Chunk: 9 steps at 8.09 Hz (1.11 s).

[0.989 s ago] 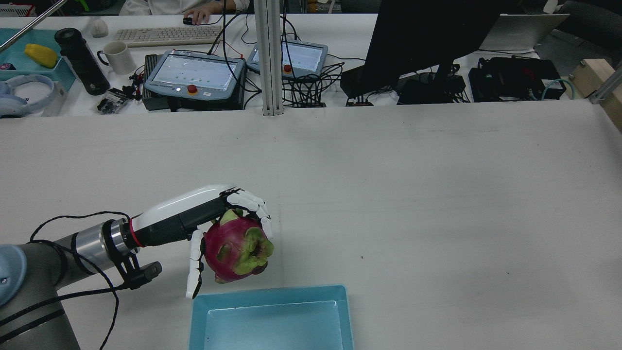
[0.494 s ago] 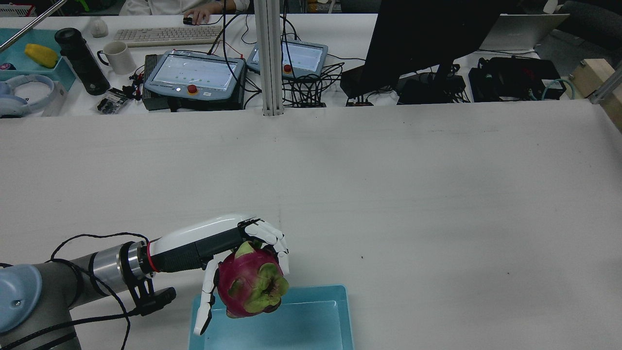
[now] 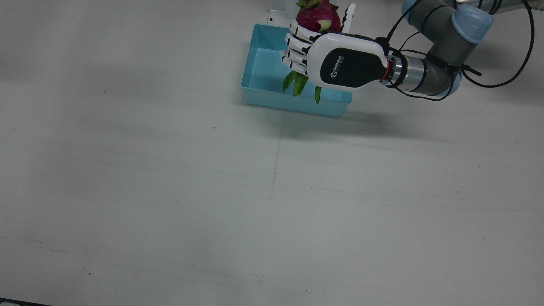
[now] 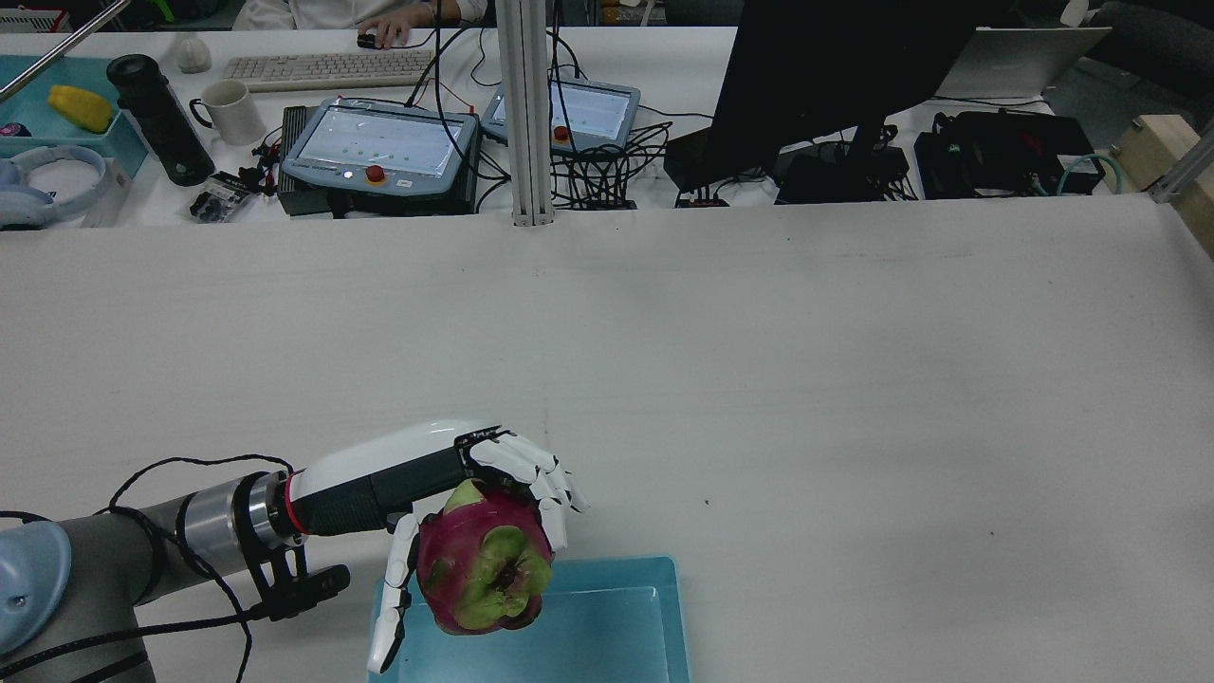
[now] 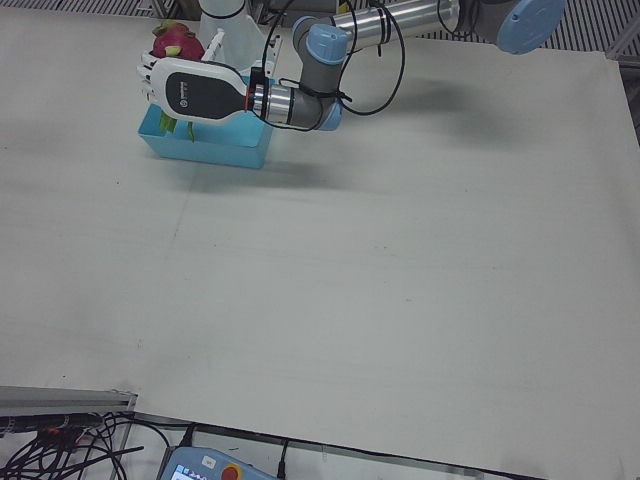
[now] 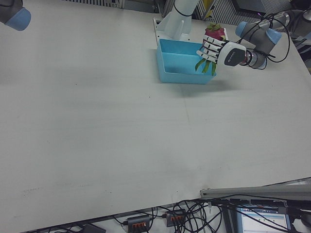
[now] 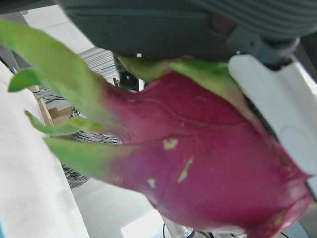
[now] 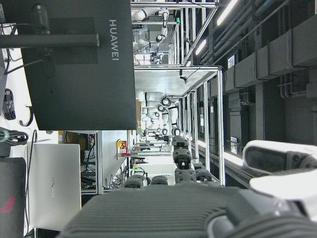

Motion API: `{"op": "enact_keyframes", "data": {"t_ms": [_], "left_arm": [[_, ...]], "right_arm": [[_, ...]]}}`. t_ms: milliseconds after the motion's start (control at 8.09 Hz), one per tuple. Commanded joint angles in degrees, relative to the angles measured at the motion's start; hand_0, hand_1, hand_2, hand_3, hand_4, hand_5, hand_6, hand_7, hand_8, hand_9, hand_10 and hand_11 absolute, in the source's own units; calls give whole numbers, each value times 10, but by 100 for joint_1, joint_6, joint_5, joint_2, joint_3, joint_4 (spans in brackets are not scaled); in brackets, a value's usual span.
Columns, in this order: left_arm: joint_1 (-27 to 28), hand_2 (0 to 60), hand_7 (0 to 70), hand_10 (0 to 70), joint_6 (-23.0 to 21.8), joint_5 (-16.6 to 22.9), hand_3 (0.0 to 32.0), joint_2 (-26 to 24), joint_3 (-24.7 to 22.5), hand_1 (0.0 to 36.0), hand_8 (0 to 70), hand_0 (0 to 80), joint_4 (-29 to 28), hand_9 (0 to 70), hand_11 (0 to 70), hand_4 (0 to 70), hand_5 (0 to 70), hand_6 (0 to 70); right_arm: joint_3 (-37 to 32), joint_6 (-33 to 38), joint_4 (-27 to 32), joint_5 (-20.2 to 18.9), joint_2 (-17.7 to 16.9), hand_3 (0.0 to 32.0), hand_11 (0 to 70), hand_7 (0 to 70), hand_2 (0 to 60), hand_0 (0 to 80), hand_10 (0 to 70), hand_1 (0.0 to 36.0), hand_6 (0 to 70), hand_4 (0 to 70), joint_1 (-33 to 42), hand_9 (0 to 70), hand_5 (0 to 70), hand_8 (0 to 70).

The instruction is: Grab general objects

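My left hand [image 4: 417, 474] is shut on a magenta dragon fruit [image 4: 484, 564] with green scales and holds it in the air over the left end of a light blue bin [image 4: 569, 579]. The front view shows the back of the hand [image 3: 340, 63] over the bin's wall [image 3: 293, 104], with the fruit [image 3: 316, 17] behind it and green tips hanging below. The fruit fills the left hand view [image 7: 208, 168]. My right hand [image 8: 198, 198] shows only in its own view, raised off the table, empty, fingers apart.
The bin [image 5: 230, 155] sits at the robot-side table edge, near the left arm's pedestal. The white table [image 4: 759, 379] stretches wide beyond it. Behind the table's far edge stand two teach pendants [image 4: 379, 147], a monitor [image 4: 835, 66] and cables.
My left hand carried the dragon fruit back toward the robot, from beside the bin to above its left end. In the last half second it shifted only slightly.
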Motion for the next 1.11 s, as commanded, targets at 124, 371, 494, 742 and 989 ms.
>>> {"op": "enact_keyframes", "data": {"t_ms": [124, 371, 494, 742, 989], "left_arm": [[-7, 36, 272, 139, -246, 1, 0, 17, 43, 136, 76, 515, -477, 101, 217, 174, 591, 176], [2, 30, 260, 134, -290, 1, 0, 96, 43, 131, 70, 512, -627, 89, 209, 170, 597, 178], [2, 59, 230, 120, -290, 27, 0, 113, 43, 148, 60, 520, -628, 73, 190, 168, 598, 173], [-138, 59, 223, 112, -325, 37, 0, 419, 78, 156, 56, 528, -628, 73, 181, 167, 598, 163], [-1240, 72, 226, 123, -352, 28, 0, 456, 402, 152, 66, 520, -67, 92, 196, 159, 588, 174]], "right_arm": [[0, -4, 0, 0, 0, 0, 0, 0, 0, 0, 0, 0, 0, 0, 0, 0, 0, 0], [0, -4, 0, 0, 0, 0, 0, 0, 0, 0, 0, 0, 0, 0, 0, 0, 0, 0], [0, 5, 0, 0, 0, 0, 0, 0, 0, 0, 0, 0, 0, 0, 0, 0, 0, 0], [0, -4, 0, 0, 0, 0, 0, 0, 0, 0, 0, 0, 0, 0, 0, 0, 0, 0], [0, -4, 0, 0, 0, 0, 0, 0, 0, 0, 0, 0, 0, 0, 0, 0, 0, 0]]}}
